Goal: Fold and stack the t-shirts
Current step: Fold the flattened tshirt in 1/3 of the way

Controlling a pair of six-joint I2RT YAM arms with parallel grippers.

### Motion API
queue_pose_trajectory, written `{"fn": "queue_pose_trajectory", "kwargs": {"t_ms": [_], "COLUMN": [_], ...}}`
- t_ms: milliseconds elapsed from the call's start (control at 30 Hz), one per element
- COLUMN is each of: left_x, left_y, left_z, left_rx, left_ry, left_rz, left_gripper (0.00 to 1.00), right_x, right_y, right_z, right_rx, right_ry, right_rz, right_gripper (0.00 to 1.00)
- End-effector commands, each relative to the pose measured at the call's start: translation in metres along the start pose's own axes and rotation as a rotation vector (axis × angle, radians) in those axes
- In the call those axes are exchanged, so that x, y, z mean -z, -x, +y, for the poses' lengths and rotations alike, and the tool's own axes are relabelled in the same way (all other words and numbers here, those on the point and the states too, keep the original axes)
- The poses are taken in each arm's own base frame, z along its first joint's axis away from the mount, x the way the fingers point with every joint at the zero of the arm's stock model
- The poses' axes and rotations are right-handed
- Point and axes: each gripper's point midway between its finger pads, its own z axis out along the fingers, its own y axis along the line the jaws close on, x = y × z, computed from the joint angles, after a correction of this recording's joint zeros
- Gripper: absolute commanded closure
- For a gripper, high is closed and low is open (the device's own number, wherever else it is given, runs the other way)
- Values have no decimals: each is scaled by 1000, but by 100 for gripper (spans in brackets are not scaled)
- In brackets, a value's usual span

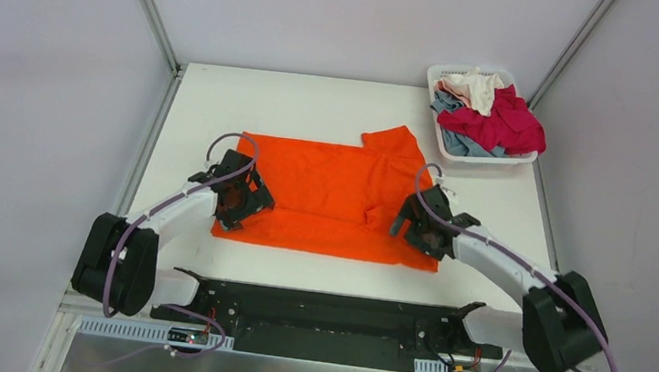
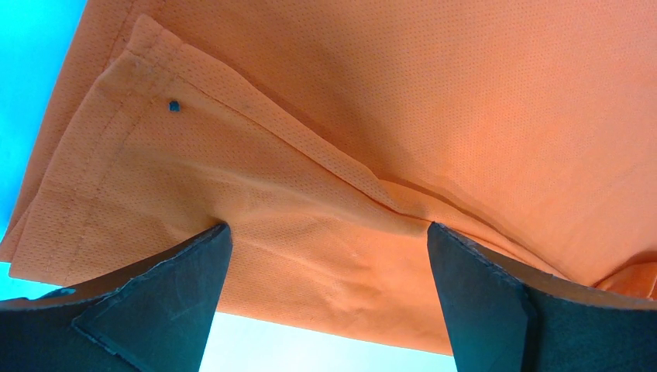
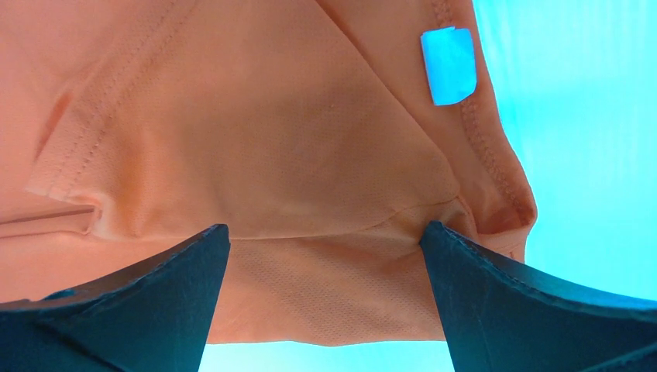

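white desk (image 1: 316,103) is carrying the orange t-shirt (image 1: 334,196) flat, long axis running left-right; left hand (image 2: 327,256) and right hand (image 3: 325,248) are both sitting wide open over its near corners, one apiece.

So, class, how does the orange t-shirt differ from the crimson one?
The orange t-shirt lies spread flat on the table; the crimson t-shirt sits crumpled in the basket. The orange one lies alone; the crimson one is heaped with other shirts. Both are plain-coloured cloth.
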Motion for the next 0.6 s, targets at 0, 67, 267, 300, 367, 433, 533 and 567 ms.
{"fn": "queue_pose_trajectory", "kwargs": {"t_ms": [0,67,267,300,367,433,533,567], "left_x": [7,13,23,24,25,27,32,33], "left_y": [-44,-51,-77,-81,-86,-95,-102,-103], "left_z": [44,50,64,66,72,73,73,73], "left_rx": [12,13,49,58,68,88,110,115], "left_ry": [133,138,126,125,124,107,82,75], "left_rz": [78,78,129,137,138,169,185,185], "left_gripper": [1,1,1,1,1,1,1,1], "right_x": [19,27,40,41,43,45,48,49], "right_y": [-47,-56,-64,-62,-60,-60,-60,-60], "right_z": [-22,-25,-33,-36,-40,-38,-36,-35], "right_rx": [-109,-119,-93,-88,-82,-79,-75,-73], "right_ry": [30,58,86,72,45,50,58,60], "right_rz": [116,129,135,125,120,128,142,144], "right_gripper": [1,1,1,1,1,1,1,1]}}
